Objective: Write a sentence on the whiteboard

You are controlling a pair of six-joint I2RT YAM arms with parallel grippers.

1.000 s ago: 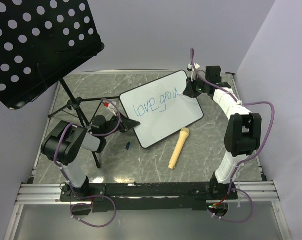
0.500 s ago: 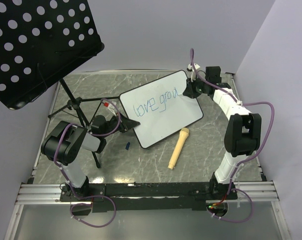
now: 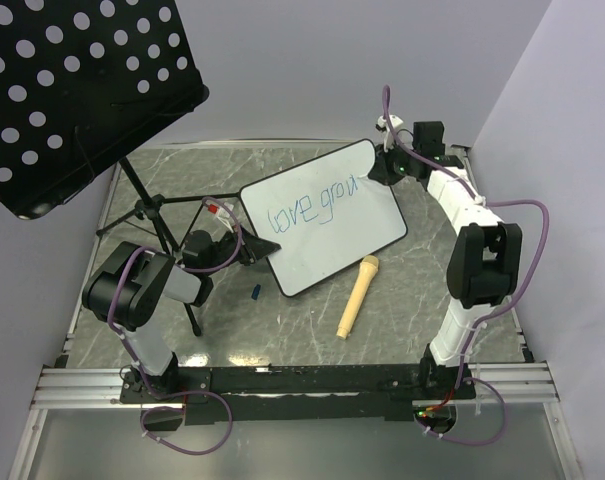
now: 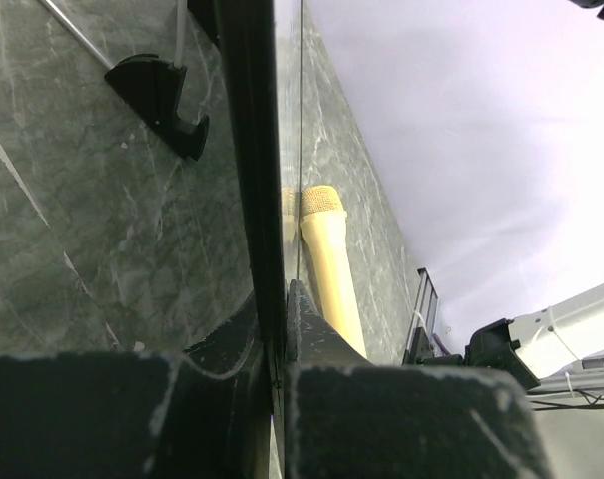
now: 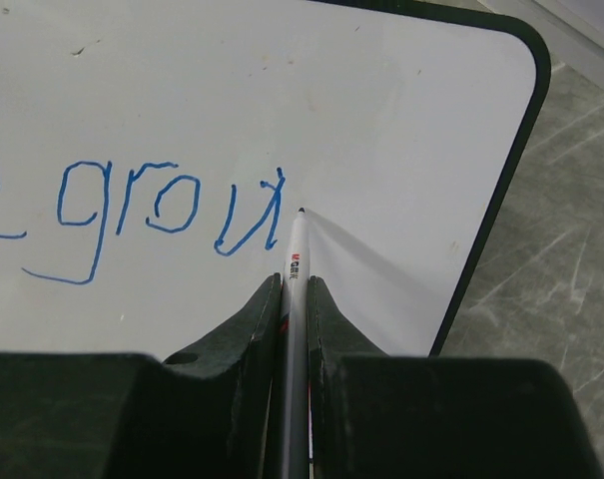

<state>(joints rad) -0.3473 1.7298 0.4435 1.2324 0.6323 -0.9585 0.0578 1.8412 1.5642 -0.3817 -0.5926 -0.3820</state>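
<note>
The whiteboard (image 3: 332, 240) stands tilted on the table, and my left gripper (image 3: 250, 250) is shut on its left edge. In the left wrist view the board's black rim (image 4: 250, 150) runs between the fingers of the left gripper (image 4: 279, 299). The sentence (image 3: 310, 205) in blue reads "love grou". My right gripper (image 5: 296, 284) is shut on a white marker (image 5: 295, 261). The marker's tip sits at the whiteboard (image 5: 381, 100) just right of the last blue stroke (image 5: 250, 222), and its shadow meets it there. From above, the right gripper (image 3: 380, 172) is at the board's top right corner.
A yellow microphone (image 3: 357, 297) lies on the table in front of the board and shows again beside the rim as the microphone (image 4: 326, 259). A small blue cap (image 3: 255, 292) lies near the left arm. A black perforated panel (image 3: 72, 90) on a tripod (image 3: 157, 215) overhangs the left.
The right gripper with the marker has shifted slightly up and right along the board's top corner, and the last blue stroke has grown. The left gripper and the board have not moved.
</note>
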